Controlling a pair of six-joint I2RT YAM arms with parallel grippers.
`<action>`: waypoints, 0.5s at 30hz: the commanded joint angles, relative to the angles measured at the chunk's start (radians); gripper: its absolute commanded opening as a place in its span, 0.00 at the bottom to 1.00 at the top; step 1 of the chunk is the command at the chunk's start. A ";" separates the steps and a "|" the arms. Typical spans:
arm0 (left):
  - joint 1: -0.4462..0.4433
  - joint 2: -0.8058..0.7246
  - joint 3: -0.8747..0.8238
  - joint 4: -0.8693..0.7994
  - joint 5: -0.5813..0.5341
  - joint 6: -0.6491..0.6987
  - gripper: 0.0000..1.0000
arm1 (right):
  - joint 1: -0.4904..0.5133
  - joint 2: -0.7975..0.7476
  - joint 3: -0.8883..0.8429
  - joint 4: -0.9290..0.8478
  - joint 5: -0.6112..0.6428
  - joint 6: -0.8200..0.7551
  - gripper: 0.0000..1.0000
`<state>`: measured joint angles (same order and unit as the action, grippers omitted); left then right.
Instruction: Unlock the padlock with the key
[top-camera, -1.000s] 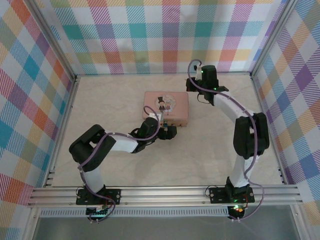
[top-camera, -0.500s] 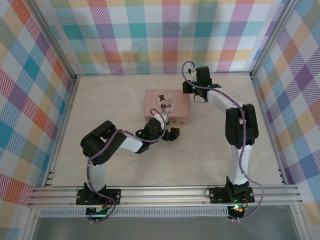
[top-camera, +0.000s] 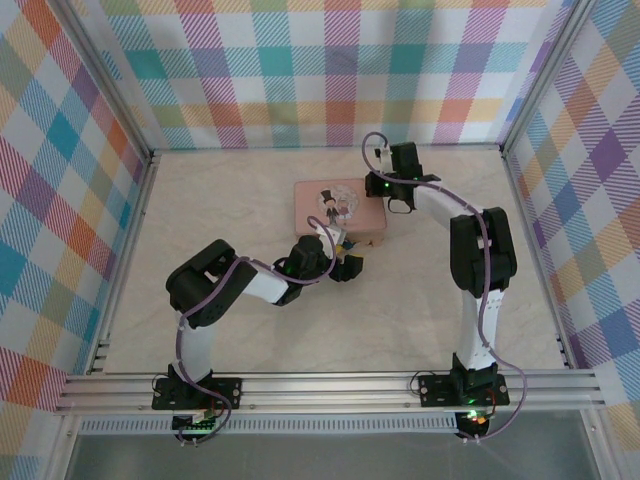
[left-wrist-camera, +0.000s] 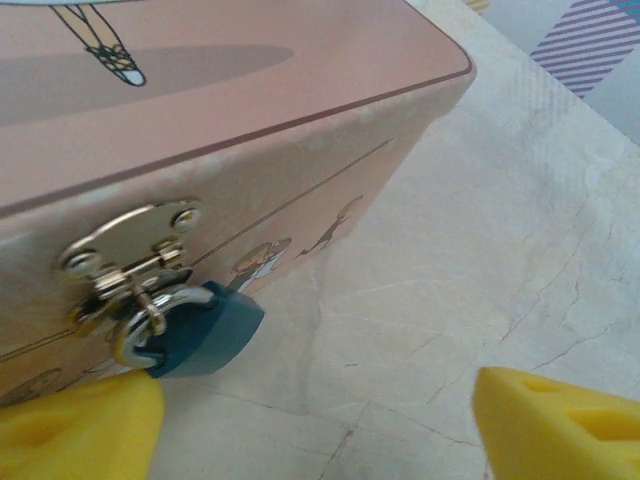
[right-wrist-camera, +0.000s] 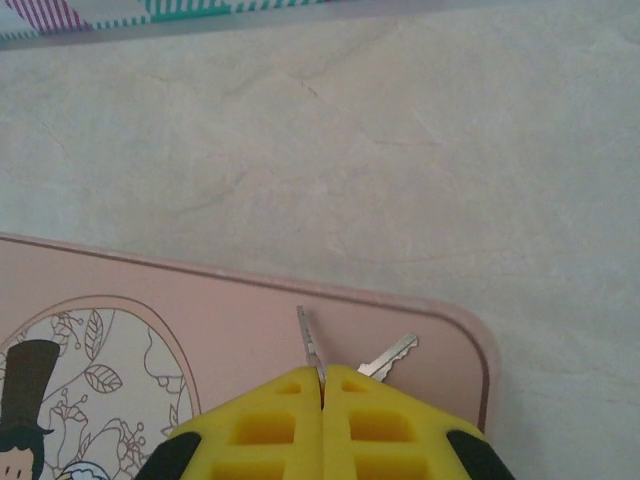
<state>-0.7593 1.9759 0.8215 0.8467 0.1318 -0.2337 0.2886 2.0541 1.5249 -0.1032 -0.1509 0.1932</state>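
The key (right-wrist-camera: 388, 356) shows only its toothed blade; its head is buried between the pressed-together fingers of the right claw (right-wrist-camera: 322, 376), itself cut by the bottom edge. The pink tin (left-wrist-camera: 250, 110) runs off the left wrist view's top and left edges. The padlock (left-wrist-camera: 205, 335) is just a small blue spot from above against the tin

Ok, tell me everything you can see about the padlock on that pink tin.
The padlock is tiny, with a rounded teal-blue body and a shiny silvery shackle. The shackle is threaded through the metal hasp on the pink tin's front wall, so the lock hangs tilted, low near the table. A yellow finger of the left gripper sits right beside it; contact unclear.
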 joint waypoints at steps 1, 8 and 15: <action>0.001 0.012 0.020 0.101 0.049 -0.020 0.75 | 0.006 -0.028 -0.015 0.011 -0.009 -0.029 0.00; 0.031 0.039 0.004 0.197 0.118 -0.098 0.71 | 0.007 -0.038 -0.034 0.016 -0.016 -0.031 0.00; 0.054 0.071 0.029 0.224 0.138 -0.171 0.72 | 0.007 -0.049 -0.048 0.020 -0.021 -0.031 0.00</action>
<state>-0.7235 2.0239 0.8234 1.0019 0.2508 -0.3607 0.2886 2.0426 1.4975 -0.0696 -0.1547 0.1776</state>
